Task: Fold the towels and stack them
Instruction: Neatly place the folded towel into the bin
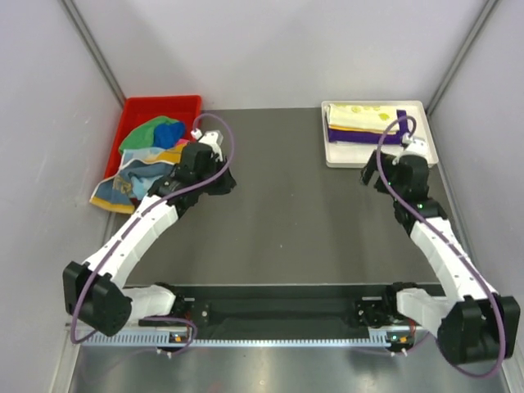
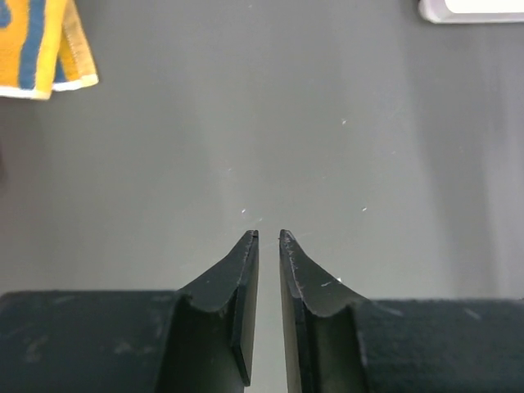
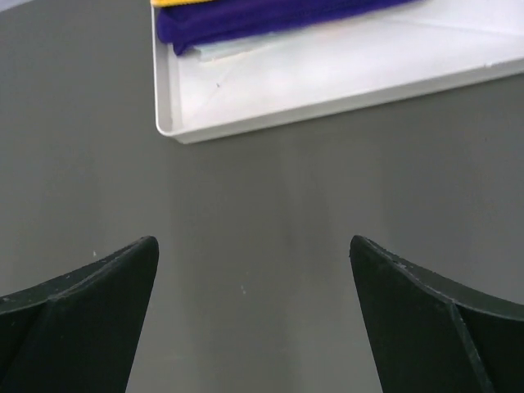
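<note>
Dark table (image 1: 286,213), both arms out over it. Red bin (image 1: 164,101) at far left holds a loose heap of multicoloured towels (image 1: 151,147), with one spilling over the near rim onto the table (its orange-blue corner shows in the left wrist view). White tray (image 1: 372,161) at far right holds a folded pale yellow towel (image 1: 360,116) on top of a purple towel (image 1: 360,136). The left gripper (image 2: 268,235) is just beside the bin, fingers almost touching, nothing held. The right gripper (image 3: 254,246) is near the tray's front edge, spread wide, empty.

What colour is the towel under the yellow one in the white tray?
Deep purple towel, best seen in the right wrist view.
</note>
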Robot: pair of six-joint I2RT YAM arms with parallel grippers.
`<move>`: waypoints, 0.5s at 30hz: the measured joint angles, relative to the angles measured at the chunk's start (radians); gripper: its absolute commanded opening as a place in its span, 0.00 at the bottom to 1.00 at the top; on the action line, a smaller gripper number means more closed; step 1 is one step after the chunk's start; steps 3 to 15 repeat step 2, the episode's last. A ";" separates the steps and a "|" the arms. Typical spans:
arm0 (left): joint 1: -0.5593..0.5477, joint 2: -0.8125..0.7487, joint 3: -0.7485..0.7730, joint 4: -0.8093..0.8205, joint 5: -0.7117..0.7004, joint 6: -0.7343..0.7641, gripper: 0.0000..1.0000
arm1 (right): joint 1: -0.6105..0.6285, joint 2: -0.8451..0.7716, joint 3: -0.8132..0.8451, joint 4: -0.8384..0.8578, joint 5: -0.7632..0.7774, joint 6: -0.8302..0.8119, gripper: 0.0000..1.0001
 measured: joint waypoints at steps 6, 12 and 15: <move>0.001 -0.016 -0.020 -0.001 -0.007 0.007 0.23 | 0.000 -0.046 -0.048 -0.008 -0.001 0.003 1.00; 0.001 -0.016 -0.020 -0.001 -0.007 0.007 0.23 | 0.000 -0.046 -0.048 -0.008 -0.001 0.003 1.00; 0.001 -0.016 -0.020 -0.001 -0.007 0.007 0.23 | 0.000 -0.046 -0.048 -0.008 -0.001 0.003 1.00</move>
